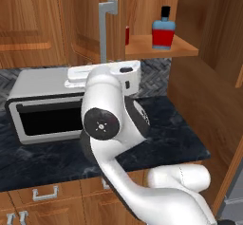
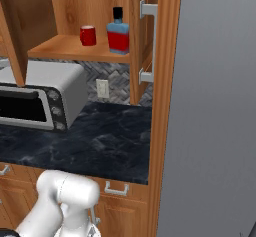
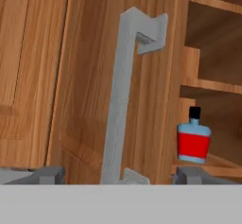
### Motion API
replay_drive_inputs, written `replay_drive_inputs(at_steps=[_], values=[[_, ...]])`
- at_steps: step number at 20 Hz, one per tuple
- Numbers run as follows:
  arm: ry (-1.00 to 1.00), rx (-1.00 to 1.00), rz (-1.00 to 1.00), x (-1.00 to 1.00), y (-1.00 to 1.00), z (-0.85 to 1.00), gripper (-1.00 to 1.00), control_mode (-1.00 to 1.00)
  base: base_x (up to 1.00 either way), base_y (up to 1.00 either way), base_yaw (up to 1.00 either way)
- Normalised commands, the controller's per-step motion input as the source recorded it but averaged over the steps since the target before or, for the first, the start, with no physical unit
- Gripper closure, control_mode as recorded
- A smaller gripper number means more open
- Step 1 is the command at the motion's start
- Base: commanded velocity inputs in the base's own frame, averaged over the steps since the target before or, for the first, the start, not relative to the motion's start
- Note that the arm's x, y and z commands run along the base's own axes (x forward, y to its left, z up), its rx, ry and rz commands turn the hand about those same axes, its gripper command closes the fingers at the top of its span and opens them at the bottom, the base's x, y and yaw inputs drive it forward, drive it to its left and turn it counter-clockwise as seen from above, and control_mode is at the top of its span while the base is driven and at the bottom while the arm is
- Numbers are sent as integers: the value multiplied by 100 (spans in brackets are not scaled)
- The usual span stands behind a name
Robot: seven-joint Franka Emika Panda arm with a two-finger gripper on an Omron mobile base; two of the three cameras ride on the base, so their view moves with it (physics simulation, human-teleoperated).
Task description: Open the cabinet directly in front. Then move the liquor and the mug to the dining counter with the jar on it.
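Note:
The cabinet (image 1: 85, 20) stands open, both doors swung out. On its lower shelf (image 2: 65, 48) the liquor (image 2: 118, 33), blue over red with a black cap, stands beside the red mug (image 2: 88, 35). From the left, the liquor (image 1: 163, 32) is in plain sight and the mug (image 1: 127, 35) is a red sliver behind the left door's edge. My gripper (image 3: 118, 176) is open, its fingertips (image 3: 47, 175) set wide on either side of the lower end of the left door's grey bar handle (image 3: 120, 100), clear of it. Behind that door the liquor (image 3: 193, 140) appears. The dining counter and jar are out of view.
A silver toaster oven (image 1: 42, 105) sits on the black marbled counter (image 1: 180, 134) below the cabinet, left of my arm. The right door with its handle (image 2: 150, 41) stands against a tall wooden panel (image 2: 165, 106). Low cabinets with small handles (image 2: 117, 188) run under the counter.

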Motion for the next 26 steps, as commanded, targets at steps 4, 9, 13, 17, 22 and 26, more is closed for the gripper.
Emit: replay_drive_inputs(at_steps=[4, 9, 13, 17, 22, 26], values=[[0, 14, 0, -71, -51, 4, -100, -100, 0, 0, 0], [5, 26, 3, -22, -85, 4, -100, -100, 0, 0, 0], [14, 25, 19, 0, -81, 2, -100, -100, 0, 0, 0], [5, 18, 23, 34, -71, 2, -100, -100, 0, 0, 0], [13, 6, 31, 51, -29, 0, -100, -100, 0, 0, 0], [15, 4, 27, 49, -1, 0, -100, -100, 0, 0, 0]])
